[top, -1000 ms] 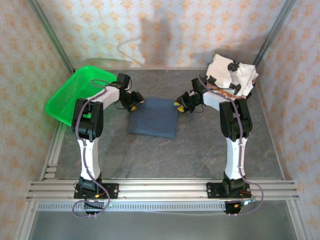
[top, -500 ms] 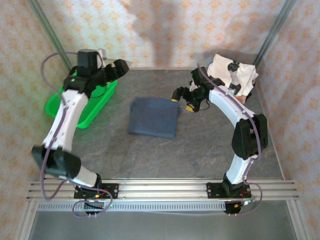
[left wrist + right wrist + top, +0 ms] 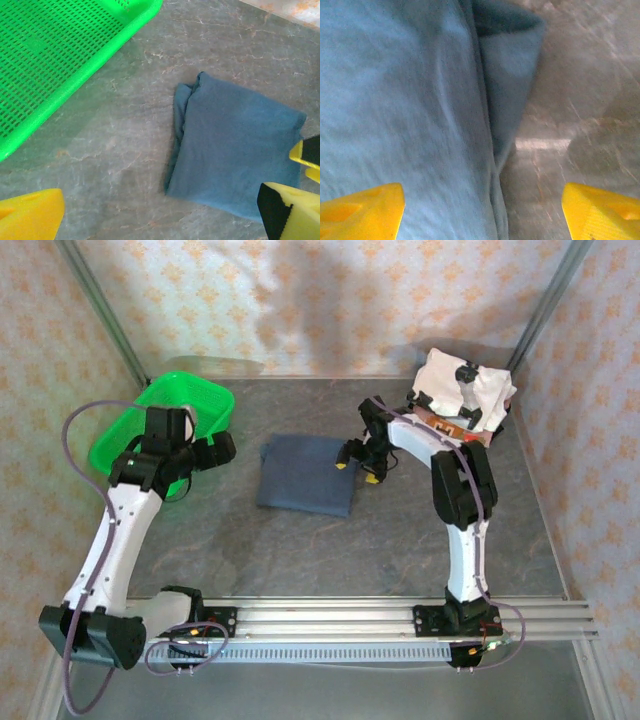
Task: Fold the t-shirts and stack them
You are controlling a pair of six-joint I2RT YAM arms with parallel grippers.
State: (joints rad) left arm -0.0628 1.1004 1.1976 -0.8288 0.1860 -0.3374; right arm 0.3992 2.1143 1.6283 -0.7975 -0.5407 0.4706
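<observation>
While our right gripper (image 3: pixel 480 210) gapes wide with the edge of the blue shirt (image 3: pixel 395 100) just beneath, we risk snagging and unfolding it; our left gripper (image 3: pixel 162 215), even wider, holds nothing.

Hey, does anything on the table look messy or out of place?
The white shirt with black patches sits folded on top of the stack at the far right corner. The blue shirt lies folded mid-table, its left edge slightly uneven.

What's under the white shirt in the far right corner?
A strip of brown-orange printed cloth shows along the near edge of the white shirt, lying beneath it. The rest is covered, so its shape and fold cannot be seen.
</observation>
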